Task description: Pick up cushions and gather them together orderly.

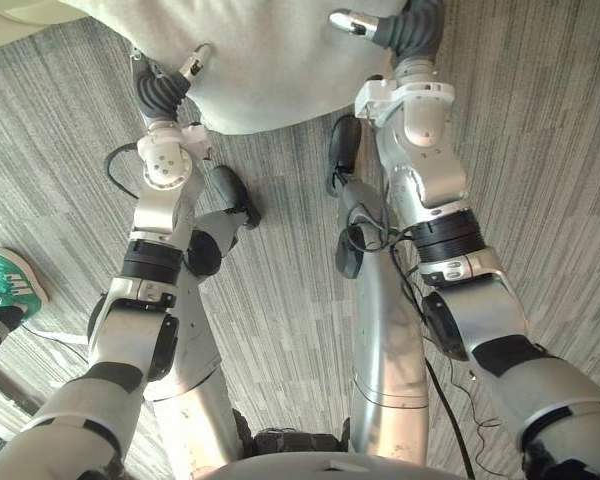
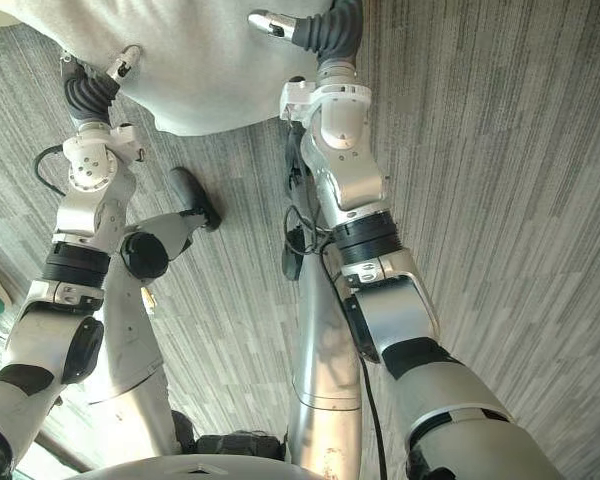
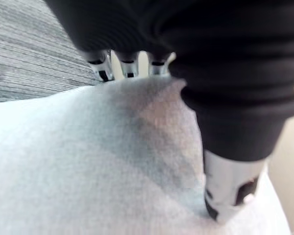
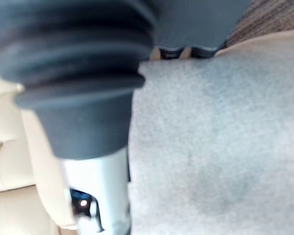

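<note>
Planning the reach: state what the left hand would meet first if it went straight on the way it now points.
The grey cushion: the left hand lies against it, so going on would likely press into the fabric. What lies behind is unclear.

**A:** How is the light?

**B:** Soft, even and fairly bright. The grey carpet [image 1: 540,120] is lit alike from side to side, with only a faint darker band under the pale cushion [image 1: 270,70].

**A:** Any glare?

**B:** Small white glints on the silver shell of the right arm [image 1: 425,125], nothing harsh. The cushion is the brightest surface and nearly washes out at the upper edge. In the left wrist view a soft grey shade lies across it.

**A:** And the right wrist view?

**B:** The beige upholstery [image 4: 10,147] glows pale there. In the eye views, the arms swell towards the lower edge, the stretch of a wide lens.
</note>
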{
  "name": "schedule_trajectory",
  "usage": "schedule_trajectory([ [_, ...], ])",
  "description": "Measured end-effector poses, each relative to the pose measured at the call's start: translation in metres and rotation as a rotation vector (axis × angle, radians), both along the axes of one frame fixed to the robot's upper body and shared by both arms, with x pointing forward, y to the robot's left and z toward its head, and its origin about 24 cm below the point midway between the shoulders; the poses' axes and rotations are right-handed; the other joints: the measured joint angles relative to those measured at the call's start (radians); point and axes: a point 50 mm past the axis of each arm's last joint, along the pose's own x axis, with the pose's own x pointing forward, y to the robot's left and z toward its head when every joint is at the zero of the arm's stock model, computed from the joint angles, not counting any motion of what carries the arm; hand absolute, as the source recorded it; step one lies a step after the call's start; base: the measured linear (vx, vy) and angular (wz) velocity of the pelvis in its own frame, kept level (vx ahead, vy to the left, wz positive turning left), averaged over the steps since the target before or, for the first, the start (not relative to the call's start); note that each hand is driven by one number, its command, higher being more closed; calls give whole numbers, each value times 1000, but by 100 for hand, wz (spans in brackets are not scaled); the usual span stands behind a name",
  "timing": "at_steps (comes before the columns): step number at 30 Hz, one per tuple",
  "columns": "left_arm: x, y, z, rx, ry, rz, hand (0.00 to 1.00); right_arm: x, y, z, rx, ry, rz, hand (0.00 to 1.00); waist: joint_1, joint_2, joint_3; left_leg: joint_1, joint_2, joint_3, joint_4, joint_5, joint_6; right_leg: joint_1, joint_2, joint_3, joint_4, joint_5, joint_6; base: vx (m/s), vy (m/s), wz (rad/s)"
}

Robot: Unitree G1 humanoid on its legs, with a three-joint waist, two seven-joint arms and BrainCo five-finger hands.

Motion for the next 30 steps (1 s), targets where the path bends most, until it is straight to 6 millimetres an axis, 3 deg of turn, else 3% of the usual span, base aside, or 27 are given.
schedule_trajectory([
  [16, -10, 12, 3, -67, -30, 96, 100, -6, 2, -4, 118, -2, 69, 100, -12, 0, 0, -18, 6, -1, -7, 8, -2, -9, 7, -3, -20, 19, -7, -57, -26, -1],
  [30, -39, 6, -11, -85, -94, 98, 100, -19, -2, -48, 198, 50, 187, 100, -11, 0, -1, 167, -50, -10, -225, 108, -31, 217, -11, -52, -239, 83, -24, -57, -46, 8],
])
